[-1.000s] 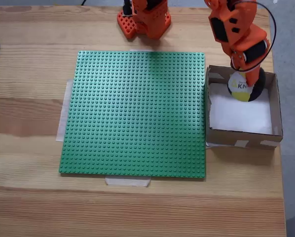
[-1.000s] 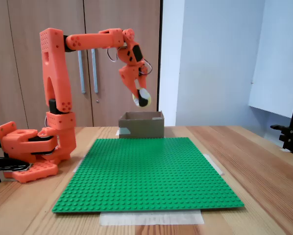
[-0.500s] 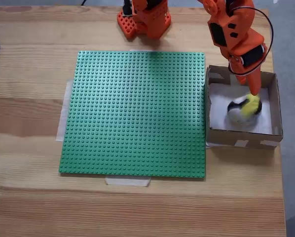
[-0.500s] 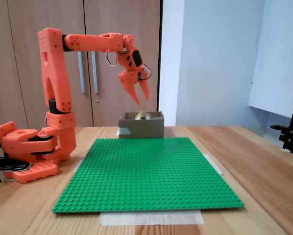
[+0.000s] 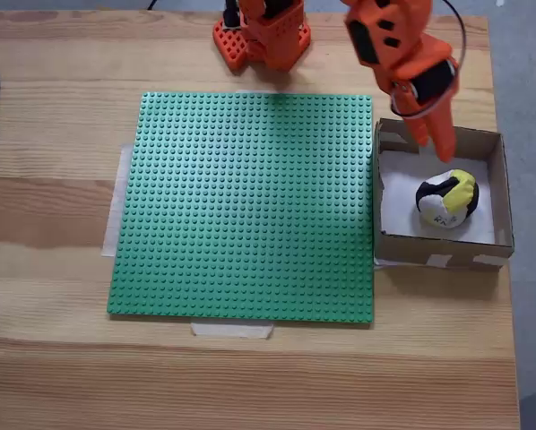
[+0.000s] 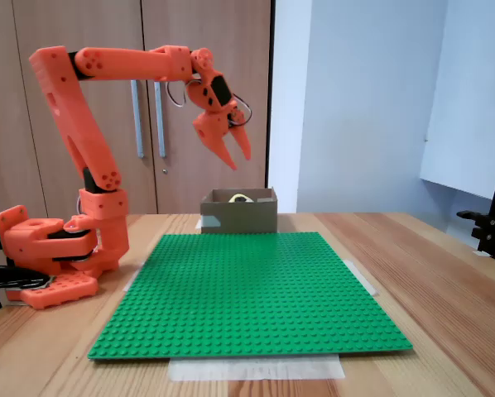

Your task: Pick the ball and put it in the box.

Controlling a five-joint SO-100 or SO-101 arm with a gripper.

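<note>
Fixed view: ball [image 5: 447, 198] in box [image 5: 497, 193], its black lettering unreadable

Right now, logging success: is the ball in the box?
In. The ball lies on the box floor, walls all round; the open gripper is clear of it.

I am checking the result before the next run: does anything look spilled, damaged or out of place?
Nothing stands out. The yellow, black and white soft ball lies inside the shallow brown cardboard box, and the orange gripper hangs open above it.
</note>
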